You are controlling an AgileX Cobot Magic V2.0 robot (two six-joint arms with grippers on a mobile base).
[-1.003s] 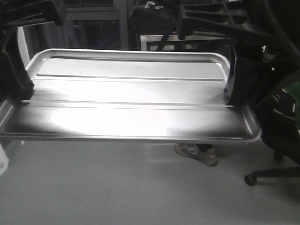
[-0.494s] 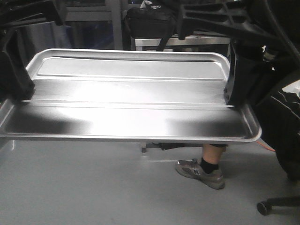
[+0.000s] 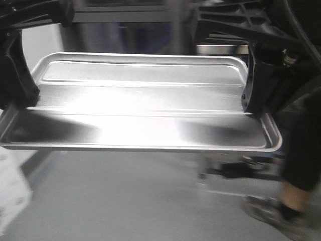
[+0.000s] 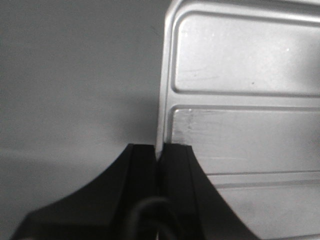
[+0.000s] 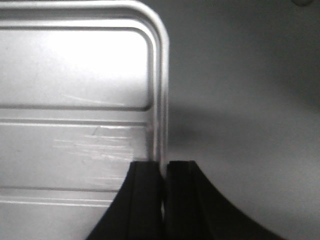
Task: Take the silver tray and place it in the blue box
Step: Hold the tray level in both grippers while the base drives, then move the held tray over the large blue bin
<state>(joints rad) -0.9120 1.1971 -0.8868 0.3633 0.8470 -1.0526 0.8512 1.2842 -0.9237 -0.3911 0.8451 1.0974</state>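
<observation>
The silver tray (image 3: 140, 108) fills the front view, held level in the air above the grey floor, its recessed centre and long ridges facing up. My left gripper (image 3: 20, 100) is shut on the tray's left rim and my right gripper (image 3: 253, 103) on its right rim. In the left wrist view the black fingers (image 4: 177, 170) pinch the tray's (image 4: 240, 100) rim at my left gripper (image 4: 160, 147). The right wrist view shows my right gripper (image 5: 164, 162) clamped the same way on the tray's (image 5: 75, 75) right rim. The blue box is out of view.
Grey floor (image 3: 125, 201) lies below the tray. A person's leg and shoe (image 3: 286, 201) stand at the lower right, blurred. A white object (image 3: 10, 191) sits at the lower left edge. Dark furniture and arm structures (image 3: 235, 22) cross the top.
The background has slid across the view: the person's shoe went from below the tray's middle to the lower right, and the chair base left the frame. The tray stays clamped between both grippers.
</observation>
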